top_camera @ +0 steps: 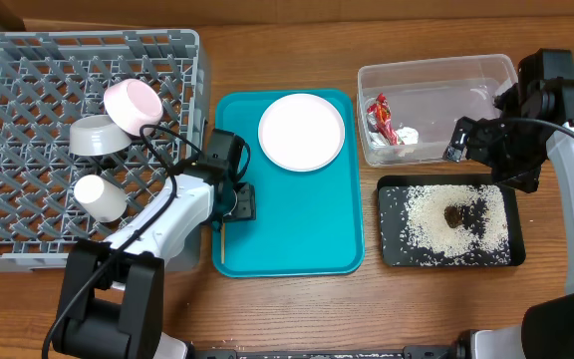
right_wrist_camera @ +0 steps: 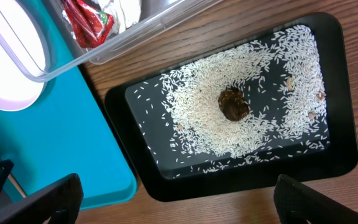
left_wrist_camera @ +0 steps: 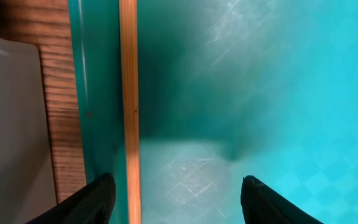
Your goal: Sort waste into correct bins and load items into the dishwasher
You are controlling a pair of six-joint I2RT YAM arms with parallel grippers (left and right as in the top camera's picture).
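Note:
My left gripper (top_camera: pixel 242 202) (left_wrist_camera: pixel 178 199) is open, low over the left edge of the teal serving tray (top_camera: pixel 297 234). One wooden chopstick (left_wrist_camera: pixel 128 93) (top_camera: pixel 221 242) lies between its fingers, close to the left finger. The white plate (top_camera: pixel 302 131) sits on the teal tray. The grey dish rack (top_camera: pixel 28 100) holds the pink dish (top_camera: pixel 133 104), grey bowl (top_camera: pixel 96 137) and white cup (top_camera: pixel 99 197). The clear tub (top_camera: pixel 436 80) holds the red wrapper (top_camera: pixel 379 118) and tissue (top_camera: pixel 408 134). The black tray (top_camera: pixel 392 249) holds rice (right_wrist_camera: pixel 197 106) and the brown lump (right_wrist_camera: pixel 233 104). My right gripper (top_camera: pixel 481 148) (right_wrist_camera: pixel 179 186) is open and empty above it.
The teal tray lies between the rack and the two bins. The left arm's cable hangs over the rack's right wall. The rack wall (left_wrist_camera: pixel 11 124) and a strip of wooden table (left_wrist_camera: pixel 61 118) lie just left of the chopstick.

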